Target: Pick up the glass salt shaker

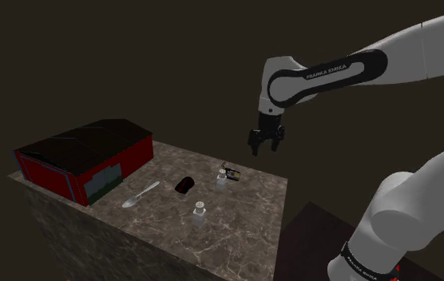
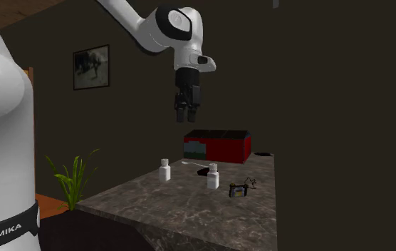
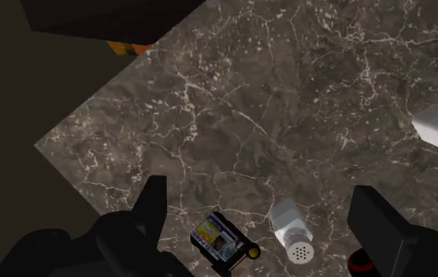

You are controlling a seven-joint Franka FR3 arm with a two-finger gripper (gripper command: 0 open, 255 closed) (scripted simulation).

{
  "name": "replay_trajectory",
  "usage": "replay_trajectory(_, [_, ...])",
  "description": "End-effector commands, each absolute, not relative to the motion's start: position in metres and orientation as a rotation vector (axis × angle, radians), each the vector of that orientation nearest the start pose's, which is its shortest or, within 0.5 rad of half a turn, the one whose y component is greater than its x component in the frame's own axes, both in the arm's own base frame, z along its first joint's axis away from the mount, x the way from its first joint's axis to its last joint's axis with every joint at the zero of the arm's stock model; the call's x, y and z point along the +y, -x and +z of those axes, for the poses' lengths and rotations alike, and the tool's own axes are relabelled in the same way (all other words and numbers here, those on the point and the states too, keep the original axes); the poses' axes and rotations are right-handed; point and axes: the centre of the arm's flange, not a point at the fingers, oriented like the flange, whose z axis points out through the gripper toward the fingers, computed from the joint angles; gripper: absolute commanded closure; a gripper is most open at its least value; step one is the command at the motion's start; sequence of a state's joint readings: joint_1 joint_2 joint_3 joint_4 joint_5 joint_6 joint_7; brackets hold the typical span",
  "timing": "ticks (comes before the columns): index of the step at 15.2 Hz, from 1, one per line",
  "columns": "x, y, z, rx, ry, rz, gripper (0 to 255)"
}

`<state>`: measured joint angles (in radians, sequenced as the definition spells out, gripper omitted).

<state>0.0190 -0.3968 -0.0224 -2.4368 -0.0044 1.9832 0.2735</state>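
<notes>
Marble counter [image 1: 236, 231] under spread fingers [image 3: 153, 206]; arm [image 1: 324, 73] reads FRANKA EMIKA.

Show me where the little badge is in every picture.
Shoulder view: the badge lies near the table's far edge, below and left of the gripper.
Second exterior view: badge toward the table's near right side.
Wrist view: badge on the table, seen between the open fingers.
Shared landmark: the white shaker right beside it.

- White arm [image 1: 420, 48], smooth and rounded, thick tube-like links.
- Dark joint bands [image 1: 354, 65] carrying white "FRANKA EMIKA" lettering [image 1: 323, 73].
- All-black hand [image 1: 265, 150], two blocky fingers [image 3: 153, 206].
</notes>
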Motion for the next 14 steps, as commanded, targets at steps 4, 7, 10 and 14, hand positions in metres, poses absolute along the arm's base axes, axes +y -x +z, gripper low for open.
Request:
replay_trajectory(4, [0.011,-0.465,0.404,0.461,3.105,0.064,0])
replay_trajectory(7, [0.017,-0.494,0.379,0.481,3.099,0.051,0])
replay_trajectory(10, [0.023,-0.523,0.355,0.501,3.093,0.037,0])
replay_trajectory(14, [0.030,-0.563,0.323,0.527,3.085,0.020,0])
